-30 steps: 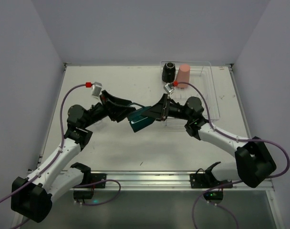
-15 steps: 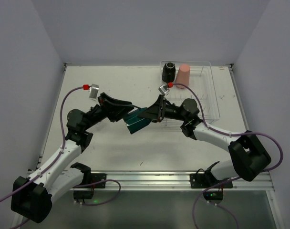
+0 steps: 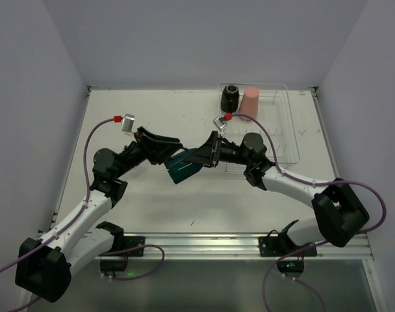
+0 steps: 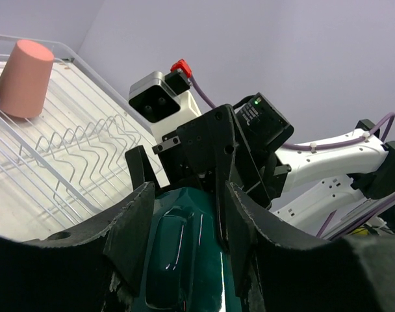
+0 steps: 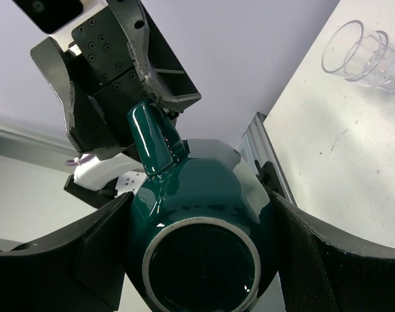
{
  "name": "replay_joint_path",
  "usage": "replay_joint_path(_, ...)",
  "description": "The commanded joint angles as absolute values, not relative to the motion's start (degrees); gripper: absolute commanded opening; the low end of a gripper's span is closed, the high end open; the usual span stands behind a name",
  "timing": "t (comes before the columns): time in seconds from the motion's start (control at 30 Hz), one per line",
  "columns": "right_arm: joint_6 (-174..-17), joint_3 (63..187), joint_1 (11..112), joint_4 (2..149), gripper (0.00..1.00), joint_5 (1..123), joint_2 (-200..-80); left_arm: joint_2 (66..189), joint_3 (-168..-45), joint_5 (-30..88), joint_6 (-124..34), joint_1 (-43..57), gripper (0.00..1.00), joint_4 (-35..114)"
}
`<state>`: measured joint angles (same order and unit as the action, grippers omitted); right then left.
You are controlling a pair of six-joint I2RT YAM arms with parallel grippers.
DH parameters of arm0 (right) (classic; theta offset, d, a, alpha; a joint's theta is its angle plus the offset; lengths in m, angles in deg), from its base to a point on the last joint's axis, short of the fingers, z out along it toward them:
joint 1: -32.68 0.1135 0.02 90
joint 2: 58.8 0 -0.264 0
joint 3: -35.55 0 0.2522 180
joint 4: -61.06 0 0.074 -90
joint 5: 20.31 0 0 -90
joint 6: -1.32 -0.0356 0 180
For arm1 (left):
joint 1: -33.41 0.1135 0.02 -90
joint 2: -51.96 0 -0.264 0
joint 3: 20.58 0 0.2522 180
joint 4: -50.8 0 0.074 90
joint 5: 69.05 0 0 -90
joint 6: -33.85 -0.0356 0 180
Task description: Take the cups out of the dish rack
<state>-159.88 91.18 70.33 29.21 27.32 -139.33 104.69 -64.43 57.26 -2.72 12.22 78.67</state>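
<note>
Dark teal glossy cup with a handle (image 3: 182,168) is held above the white table (image 3: 152,201), just left of the clear ribbed dish rack (image 3: 285,133). Right gripper (image 5: 201,260) jaws are clamped on its body. Left gripper (image 4: 184,208) jaws straddle the handle side, can't tell if they're gripping. Black cup (image 3: 230,97) and salmon-pink tumbler (image 3: 250,101) stand at the rack's far end.

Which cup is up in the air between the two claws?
The dark teal cup, held between the left gripper and right gripper; the black cup and pink tumbler stand in the dish rack.
</note>
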Motion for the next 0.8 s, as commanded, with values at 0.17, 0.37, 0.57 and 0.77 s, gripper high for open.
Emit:
replay_joint_path(0.17, -158.11, 95.72, 70.83, 27.36, 0.00, 31.20, -135.09, 104.70, -63.43, 56.19, -3.41, 11.62, 0.52, 79.58)
replay_joint_path(0.37, -158.11, 95.54, 70.92, 28.15, 0.00, 32.34, -133.60, 104.79, -63.34, 56.28, -4.11, 11.53, 0.51, 79.31)
replay_joint_path(0.57, -158.46, 96.69, 70.92, 28.50, 0.00, 31.99, -134.91, 104.96, -63.96, 56.45, -3.76, 11.44, 0.48, 80.02)
replay_joint_path(0.77, -158.90, 97.04, 71.18, 27.27, 0.00, 31.81, -136.84, 104.96, -64.75, 56.37, -3.50, 11.27, 0.48, 80.11)
